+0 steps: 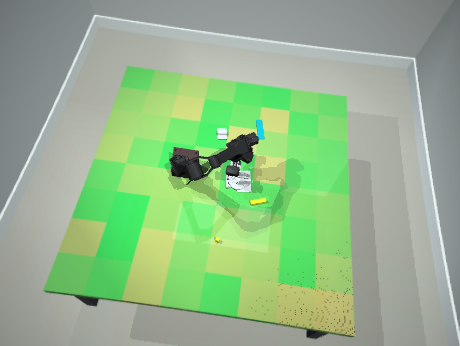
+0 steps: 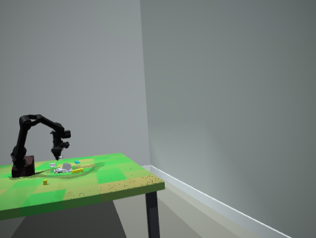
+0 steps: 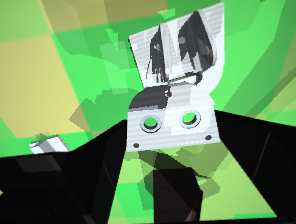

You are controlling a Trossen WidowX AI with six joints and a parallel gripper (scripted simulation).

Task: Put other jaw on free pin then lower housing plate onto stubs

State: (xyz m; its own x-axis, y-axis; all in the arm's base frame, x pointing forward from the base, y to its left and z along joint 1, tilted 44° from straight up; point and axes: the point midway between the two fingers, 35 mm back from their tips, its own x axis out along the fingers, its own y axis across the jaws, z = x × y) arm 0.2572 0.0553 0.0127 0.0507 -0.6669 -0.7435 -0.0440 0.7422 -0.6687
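My gripper (image 1: 233, 168) (image 2: 58, 157) (image 3: 167, 119) is shut on the white housing plate (image 3: 172, 135), one finger at each side edge. The plate has two round holes and a rounded far edge. It is held above the table, over the near part of the white base (image 1: 245, 188) (image 3: 217, 80). Two upright jaws with dark shaded faces, a left jaw (image 3: 157, 52) and a right jaw (image 3: 196, 42), show side by side on the base. The held plate hides the pins and the near ends of the jaws, so I cannot tell how the gear teeth sit.
A small white block (image 1: 222, 133) (image 2: 52, 165) (image 3: 50, 145) stands left of the base in the wrist view. A blue bar (image 1: 260, 129) (image 2: 77, 161), a yellow bar (image 1: 258, 201) (image 2: 77, 170) and a small yellow cube (image 1: 217, 240) (image 2: 44, 182) lie on the table.
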